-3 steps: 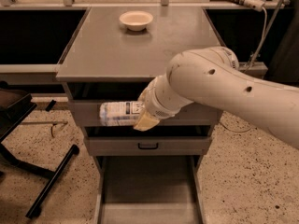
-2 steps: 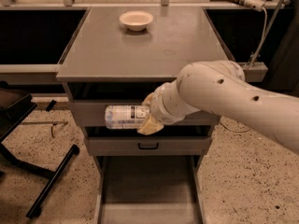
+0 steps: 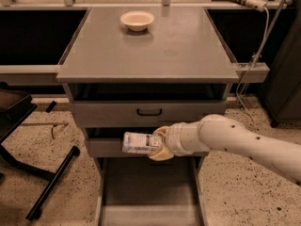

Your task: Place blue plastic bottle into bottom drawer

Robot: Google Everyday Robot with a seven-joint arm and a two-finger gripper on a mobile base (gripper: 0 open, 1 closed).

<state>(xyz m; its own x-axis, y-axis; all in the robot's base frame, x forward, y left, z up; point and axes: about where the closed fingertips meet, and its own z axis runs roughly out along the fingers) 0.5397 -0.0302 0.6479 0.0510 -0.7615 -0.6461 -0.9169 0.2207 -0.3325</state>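
Note:
My gripper point(image 3: 157, 145) is shut on the blue plastic bottle point(image 3: 139, 142), a clear bottle with a pale blue-and-white label. It holds the bottle lying sideways in front of the middle drawer point(image 3: 106, 148), above the back of the open bottom drawer point(image 3: 146, 192). The bottom drawer is pulled out, with a plain grey floor and thin side walls. The white arm point(image 3: 235, 142) reaches in from the right.
A cream round bowl point(image 3: 137, 20) sits on the grey cabinet top point(image 3: 150, 46). The upper drawer has a black handle point(image 3: 149, 112). A black chair base point(image 3: 42, 173) stands on the speckled floor at left. Cables point(image 3: 256, 46) hang at right.
The arm has lowered and drawn back to the right. The bottle has come down from in front of the upper drawer to the middle drawer's front, just above the open bottom drawer.

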